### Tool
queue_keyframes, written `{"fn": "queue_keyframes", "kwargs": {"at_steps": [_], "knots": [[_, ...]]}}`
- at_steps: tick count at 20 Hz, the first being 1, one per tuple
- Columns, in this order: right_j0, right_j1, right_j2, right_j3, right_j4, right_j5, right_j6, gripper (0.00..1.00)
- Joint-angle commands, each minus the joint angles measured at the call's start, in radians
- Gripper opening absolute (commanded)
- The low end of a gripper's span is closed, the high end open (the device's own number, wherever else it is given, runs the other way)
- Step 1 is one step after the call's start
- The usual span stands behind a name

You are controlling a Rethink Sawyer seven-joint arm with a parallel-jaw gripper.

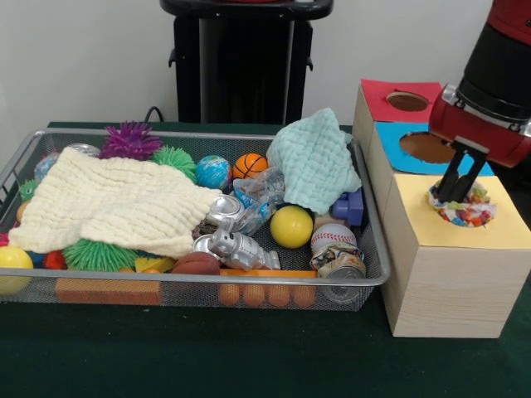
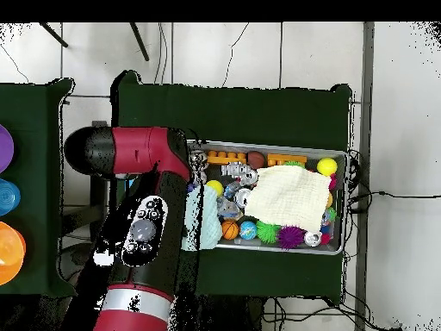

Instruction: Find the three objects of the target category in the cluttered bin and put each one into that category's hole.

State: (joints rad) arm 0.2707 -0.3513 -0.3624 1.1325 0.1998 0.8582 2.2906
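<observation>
My gripper (image 1: 455, 196) reaches down from the upper right onto the round hole in the yellow top (image 1: 431, 225) of the pale wooden box. Its black fingers stand close together, shut on a printed fabric bundle (image 1: 469, 212) that sits in the mouth of the hole. The wire mesh bin (image 1: 249, 135) lies to the left, full of toys. No other printed bundle shows in it. In the overhead view the red arm (image 2: 142, 224) hides the gripper and the boxes, and the bin (image 2: 345, 198) lies to its right.
A cream cloth (image 1: 116, 203) covers the bin's left half and a mint-green cloth (image 1: 315, 157) lies at its far right. Balls, spiky toys, cans and a toy robot fill the rest. The blue-topped box (image 1: 387, 133) and the red-topped box (image 1: 382, 95) stand behind the yellow one.
</observation>
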Motion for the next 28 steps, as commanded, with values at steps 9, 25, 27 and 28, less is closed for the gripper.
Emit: {"fn": "queue_keyframes", "kwargs": {"at_steps": [9, 25, 27, 28], "knots": [[-0.079, 0.066, 0.237, 0.192, 0.129, -0.143, 0.108, 0.00], [-0.032, 0.083, 0.105, 0.143, 0.050, -0.213, 0.169, 0.00], [-0.014, 0.059, 0.080, 0.140, 0.049, -0.173, 0.171, 0.00], [-0.007, 0.045, 0.069, 0.130, 0.051, -0.143, 0.172, 0.00]]}}
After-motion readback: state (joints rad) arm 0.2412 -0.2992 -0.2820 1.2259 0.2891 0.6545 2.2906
